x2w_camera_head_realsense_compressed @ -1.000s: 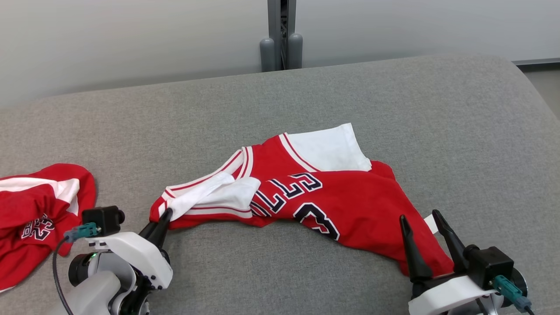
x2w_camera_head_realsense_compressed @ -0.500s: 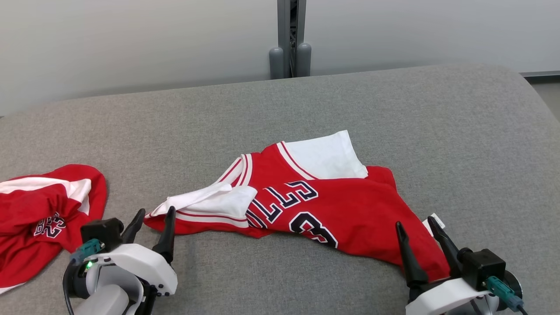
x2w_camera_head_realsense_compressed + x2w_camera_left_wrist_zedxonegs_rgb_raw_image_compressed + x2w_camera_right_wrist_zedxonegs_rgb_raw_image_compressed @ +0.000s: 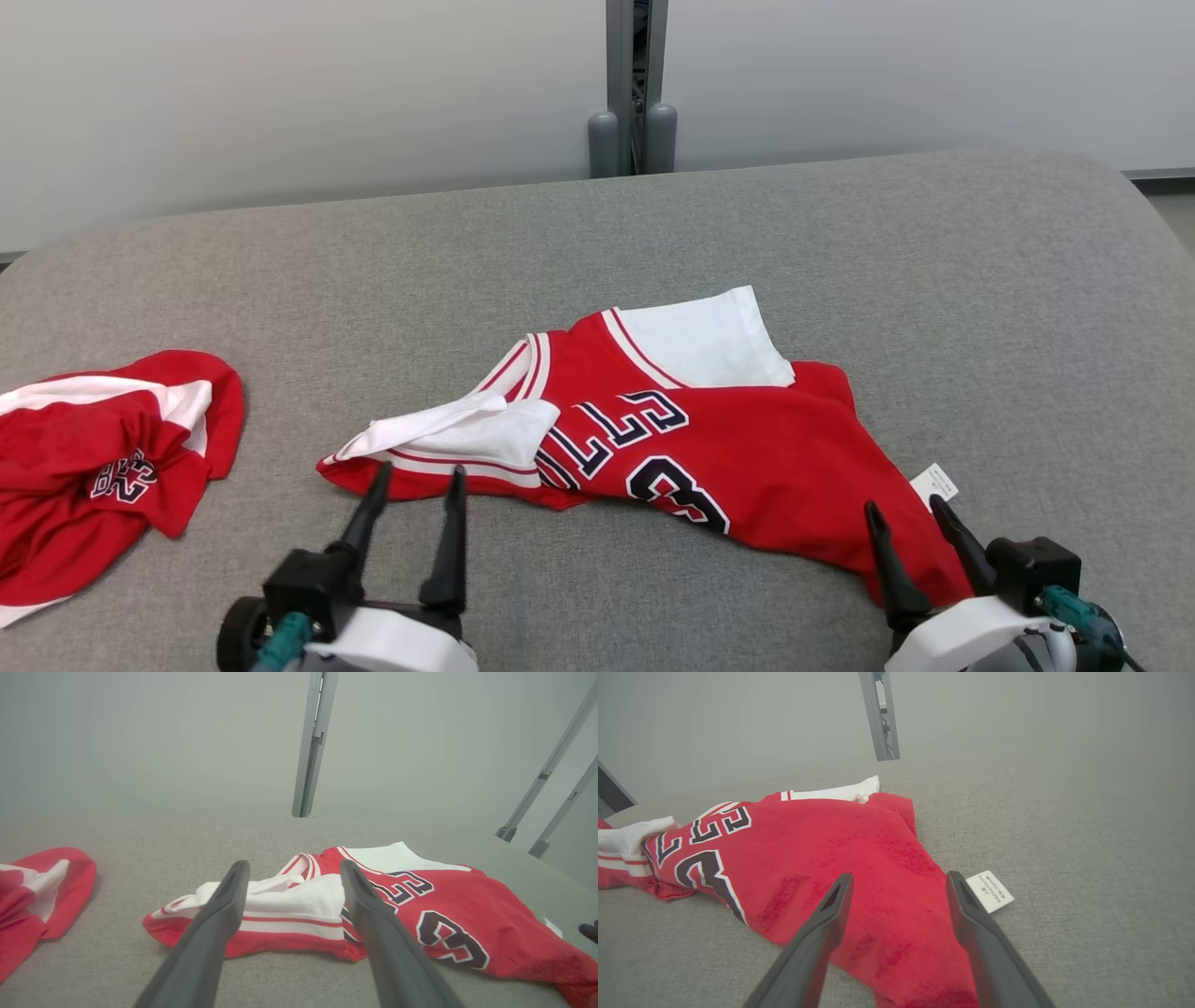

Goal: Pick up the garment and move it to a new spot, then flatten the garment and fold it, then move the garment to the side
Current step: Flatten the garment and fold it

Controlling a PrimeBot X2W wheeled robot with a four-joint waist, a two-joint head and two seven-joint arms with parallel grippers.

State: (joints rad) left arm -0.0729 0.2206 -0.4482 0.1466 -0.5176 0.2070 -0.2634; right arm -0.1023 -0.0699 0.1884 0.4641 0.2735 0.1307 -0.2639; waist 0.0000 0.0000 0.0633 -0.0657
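Two red-and-white garments lay on the grey padded surface point(image 3: 840, 243). The garment point(image 3: 747, 439) sat crumpled near its middle, and a second jersey point(image 3: 84, 467) was bunched well apart at the left edge. Across the middle garment's red front ran dark block characters edged in white. One large digit looked like a 3, while the letters above it lay turned and partly folded under, so they could not be read for certain. The second jersey carried a smaller dark print of the same kind, too creased to make out. One white care tag point(image 3: 990, 891) stuck out from the garment's right hem, its tiny printed lines illegible. There were two grippers, each with two dark fingers. The left gripper point(image 3: 420, 471) had its fingers spread apart and held nothing, its tips just short of the striped white-and-red left end. The right gripper point(image 3: 904, 506) was likewise spread wide over the red lower corner, beside the tag, gripping nothing. One grey metal post point(image 3: 635, 84) stood against the pale wall behind.
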